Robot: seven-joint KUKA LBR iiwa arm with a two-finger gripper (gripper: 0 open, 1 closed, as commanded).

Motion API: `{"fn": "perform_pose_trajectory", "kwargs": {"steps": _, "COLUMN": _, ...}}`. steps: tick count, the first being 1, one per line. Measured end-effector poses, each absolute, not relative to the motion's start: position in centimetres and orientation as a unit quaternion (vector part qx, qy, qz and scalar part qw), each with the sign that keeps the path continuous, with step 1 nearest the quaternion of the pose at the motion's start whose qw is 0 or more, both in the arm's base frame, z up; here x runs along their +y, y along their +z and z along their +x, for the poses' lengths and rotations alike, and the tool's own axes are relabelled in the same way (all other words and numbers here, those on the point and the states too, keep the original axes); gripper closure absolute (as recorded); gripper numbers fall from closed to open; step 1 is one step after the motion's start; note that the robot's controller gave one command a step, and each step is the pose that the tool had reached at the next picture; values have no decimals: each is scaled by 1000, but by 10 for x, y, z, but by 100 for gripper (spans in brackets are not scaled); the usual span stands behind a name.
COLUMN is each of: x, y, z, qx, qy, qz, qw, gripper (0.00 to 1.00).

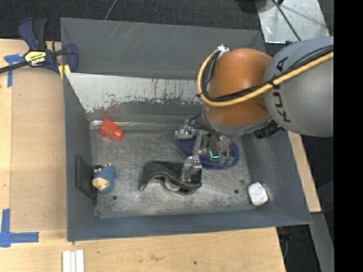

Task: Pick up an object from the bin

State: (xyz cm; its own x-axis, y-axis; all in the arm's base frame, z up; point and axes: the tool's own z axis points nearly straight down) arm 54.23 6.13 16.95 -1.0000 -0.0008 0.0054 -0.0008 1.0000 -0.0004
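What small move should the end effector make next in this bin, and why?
Probably a short straight descent. The end effector is over the right end of the black curved piece in the middle of the bin, with a blue round thing just behind it; going straight down should meet the black piece and the blue one too.

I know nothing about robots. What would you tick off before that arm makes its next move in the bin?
1. Gripper inside the bin: ok, low over the middle of the floor.
2. Something to pick nearby: ok, a black curved piece lies right by it.
3. That piece already gripped: cannot tell.
4. What lies under the arm: cannot tell, a dark blue thing is partly hidden.
5. Other things out of the way: ok, the orange block, blue-and-yellow toy and white lump lie apart.
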Motion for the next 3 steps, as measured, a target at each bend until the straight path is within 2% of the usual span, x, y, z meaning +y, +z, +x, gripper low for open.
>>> {"fn": "perform_pose_trajectory", "kwargs": {"steps": 1, "x": 61, "y": 81, "z": 524, "qx": -987, "qy": 0, "qz": 160, "qw": -14, "gripper": 0}}
{"fn": "perform_pose_trajectory", "kwargs": {"steps": 2, "x": 62, "y": 81, "z": 525, "qx": -987, "qy": 0, "qz": 159, "qw": -15, "gripper": 100}}
{"fn": "perform_pose_trajectory", "kwargs": {"steps": 3, "x": 60, "y": 244, "z": 532, "qx": -966, "qy": 0, "qz": 260, "qw": -3, "gripper": 100}}
